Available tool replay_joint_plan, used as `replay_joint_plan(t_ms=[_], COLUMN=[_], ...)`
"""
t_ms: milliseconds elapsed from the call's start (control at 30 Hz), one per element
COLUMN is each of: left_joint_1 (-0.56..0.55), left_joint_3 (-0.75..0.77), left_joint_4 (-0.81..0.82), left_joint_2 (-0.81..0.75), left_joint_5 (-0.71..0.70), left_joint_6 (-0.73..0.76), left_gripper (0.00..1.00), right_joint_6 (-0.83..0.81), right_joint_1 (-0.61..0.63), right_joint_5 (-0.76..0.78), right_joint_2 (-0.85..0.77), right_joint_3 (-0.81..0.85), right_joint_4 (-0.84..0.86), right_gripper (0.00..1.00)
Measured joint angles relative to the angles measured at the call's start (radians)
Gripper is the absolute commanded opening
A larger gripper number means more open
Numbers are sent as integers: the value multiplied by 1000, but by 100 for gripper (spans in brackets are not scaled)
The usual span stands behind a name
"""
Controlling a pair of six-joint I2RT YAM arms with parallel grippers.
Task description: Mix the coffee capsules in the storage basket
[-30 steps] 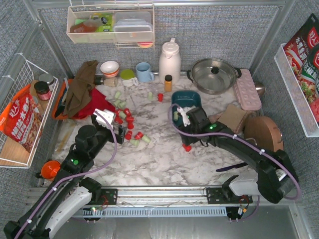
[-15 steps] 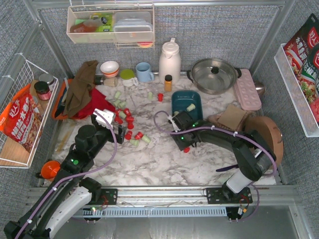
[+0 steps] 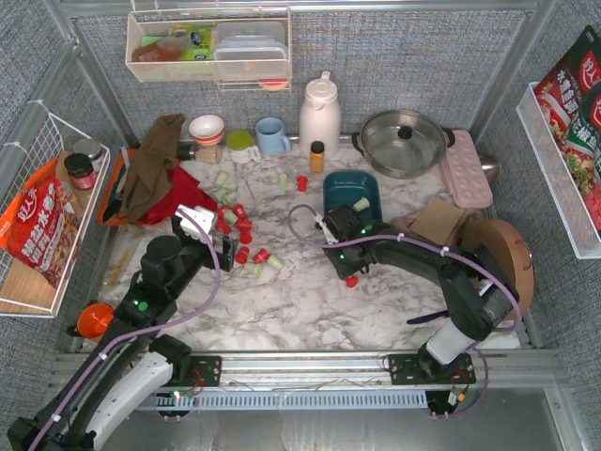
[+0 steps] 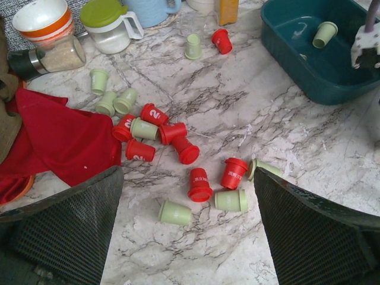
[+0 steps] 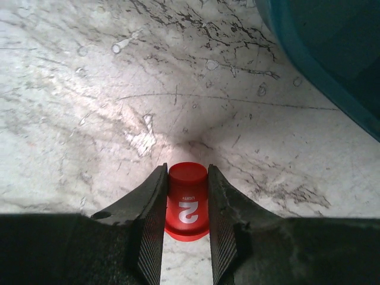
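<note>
My right claw (image 5: 186, 178) pinches the red capsule (image 5: 187, 209) squarely, so I should lift straight up before crossing the teal storage basket (image 5: 332, 59) rim.

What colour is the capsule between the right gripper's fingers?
The capsule is red, marked with a white 2; right wrist view.

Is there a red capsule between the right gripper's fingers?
Yes, the right gripper has a red capsule marked 2 between its fingers.
</note>
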Motion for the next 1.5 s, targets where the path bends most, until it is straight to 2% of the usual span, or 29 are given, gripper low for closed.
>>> replay_joint_plan(t_ms=[267,467,533,733,933,967,1000,1033,1200,1333,1500], left_joint_1=[3,4,4,8,31,39,44,51,75,77,78], left_joint_3=[0,0,0,0,21,28,31,31,47,154,299], left_joint_4=[0,0,0,0,-16,-14,-10,-5,56,100,194], left_joint_2=[11,27,33,74,159,171,180,189,271,443,718], left_joint_5=[1,1,0,-2,-3,-3,-3,-3,-26,-37,-48], left_joint_6=[0,0,0,0,-27,-40,-53,-72,-217,-327,-391], left_gripper=[99,99,99,99,99,99,99,99,99,99,85], right_joint_6=[-23,-68,-71,-61,-57,-57,-57,-57,-60,4,59], right_joint_1=[-18,-116,-155,-232,-258,-264,-267,-270,-277,-338,-394], right_joint_5=[4,97,119,119,76,71,68,67,81,128,153], right_joint_2=[-153,-180,-153,-70,-14,-13,-14,-20,-142,-279,-366], right_joint_3=[119,153,153,127,124,121,120,117,54,-90,-223], right_joint_4=[-23,93,142,267,332,343,345,349,371,430,503], right_gripper=[21,23,34,54,65,72,95,99,99,99,99])
